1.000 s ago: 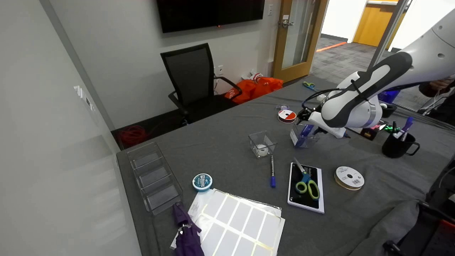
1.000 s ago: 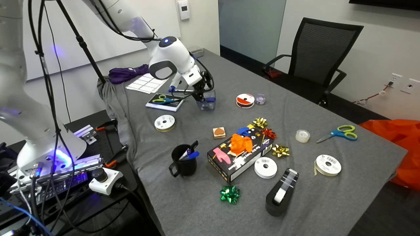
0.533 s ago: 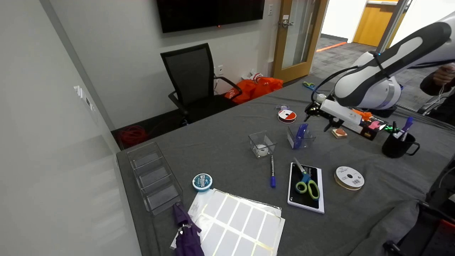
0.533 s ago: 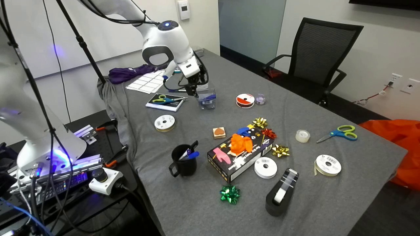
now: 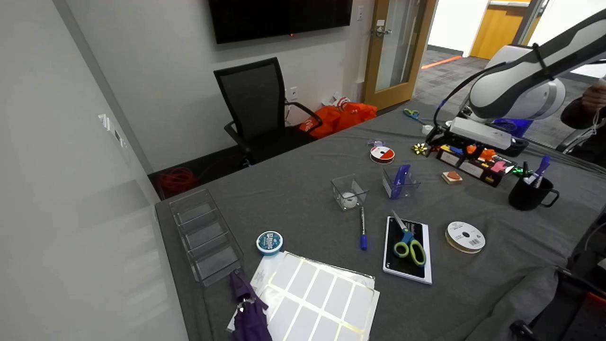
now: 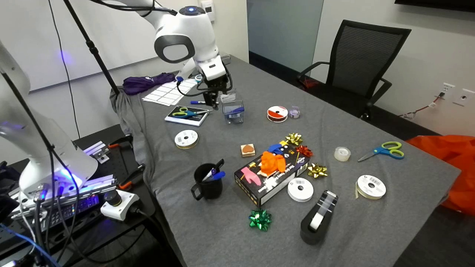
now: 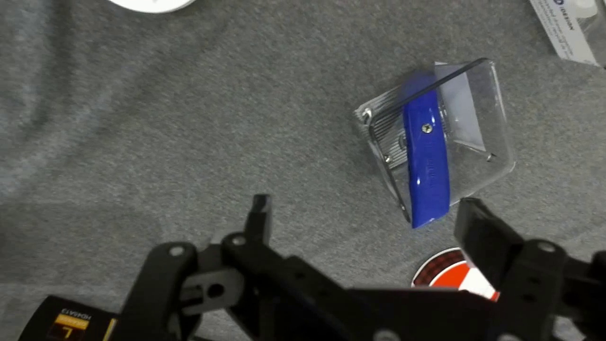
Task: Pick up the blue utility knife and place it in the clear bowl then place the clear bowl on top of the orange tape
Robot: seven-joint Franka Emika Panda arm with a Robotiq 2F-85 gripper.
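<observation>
Blue utility knife in the clear bowl; gripper raised, unladen

The knife leans inside the square-sided plastic bowl, one end rising past the rim. In the wrist view, the gripper's fingers stand wide apart and hold nothing; the bowl rests below them on the grey cloth, apart from both fingertips. Orange tape — a spool with an orange-red and white face — lies flat near the bowl, not touching it, with a small purple item just beside it. A second clear container stands near the bowl; a blue-capped marker lies just beside that container.
</observation>
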